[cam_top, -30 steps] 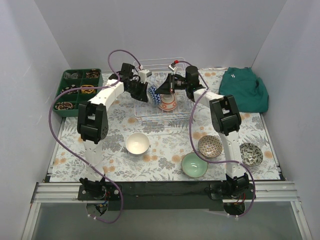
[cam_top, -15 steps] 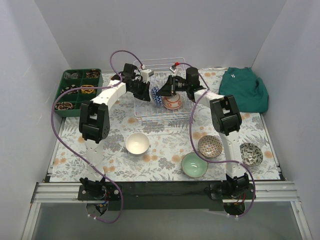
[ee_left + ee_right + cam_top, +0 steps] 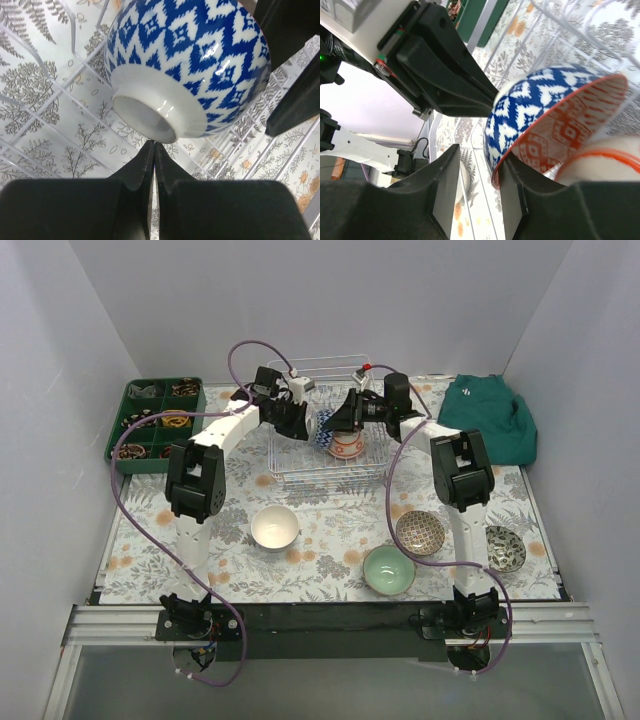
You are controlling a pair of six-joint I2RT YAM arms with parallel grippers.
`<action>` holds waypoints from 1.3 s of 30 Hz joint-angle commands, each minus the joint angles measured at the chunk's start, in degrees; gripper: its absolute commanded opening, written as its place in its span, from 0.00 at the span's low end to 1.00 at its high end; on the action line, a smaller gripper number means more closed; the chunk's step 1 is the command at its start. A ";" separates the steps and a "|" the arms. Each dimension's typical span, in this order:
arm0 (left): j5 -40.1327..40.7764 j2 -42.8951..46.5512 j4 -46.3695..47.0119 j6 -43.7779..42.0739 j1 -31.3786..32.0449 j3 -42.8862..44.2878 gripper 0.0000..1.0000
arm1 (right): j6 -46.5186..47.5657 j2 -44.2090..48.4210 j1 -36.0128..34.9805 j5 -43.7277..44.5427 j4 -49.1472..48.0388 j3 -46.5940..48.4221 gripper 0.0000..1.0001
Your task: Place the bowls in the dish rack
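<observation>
The dish rack stands at the back centre. A bowl, blue-white outside and orange-red patterned inside, leans on its side in it, against a red-white patterned bowl. My left gripper is shut and empty, its tips at the foot of the blue-white bowl. My right gripper is open, its fingers on either side of that bowl's rim. The white, mint green, brown patterned and black-white bowls sit on the table.
A green compartmented tray stands at the back left. A green cloth lies at the back right. The rack's wire walls rise close round both grippers. White walls enclose the table.
Both grippers have moved slightly to the right. The blue-white bowl has moved with them and now leans on its side beside the red-white one.
</observation>
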State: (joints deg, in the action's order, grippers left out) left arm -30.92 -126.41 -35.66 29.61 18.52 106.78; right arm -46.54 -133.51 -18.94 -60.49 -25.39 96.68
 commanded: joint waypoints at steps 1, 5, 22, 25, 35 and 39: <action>-1.60 -0.68 2.44 0.54 1.16 3.17 0.00 | 3.04 6.51 2.59 -0.94 0.95 -1.23 0.45; -1.69 -1.03 3.05 0.89 1.34 3.61 0.00 | 4.35 8.61 4.43 -1.12 2.70 -2.81 0.46; -1.78 -4.02 4.81 2.21 1.78 7.56 0.00 | 9.54 13.80 8.39 -1.12 9.56 -8.97 0.47; -1.69 -4.28 5.07 2.56 1.95 8.26 0.00 | 9.98 15.64 9.97 -1.47 9.74 -9.41 0.48; -2.74 -7.27 5.95 3.79 3.62 13.27 0.00 | 15.52 22.24 13.84 0.19 13.87 -12.74 0.48; -3.27 -8.85 6.13 4.14 4.59 14.94 0.00 | 16.22 23.91 15.07 1.25 14.57 -15.21 0.48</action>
State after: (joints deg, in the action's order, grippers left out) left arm -32.38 -134.54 -30.79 33.28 21.63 118.87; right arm -32.71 -112.20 -4.64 -60.07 -12.53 83.59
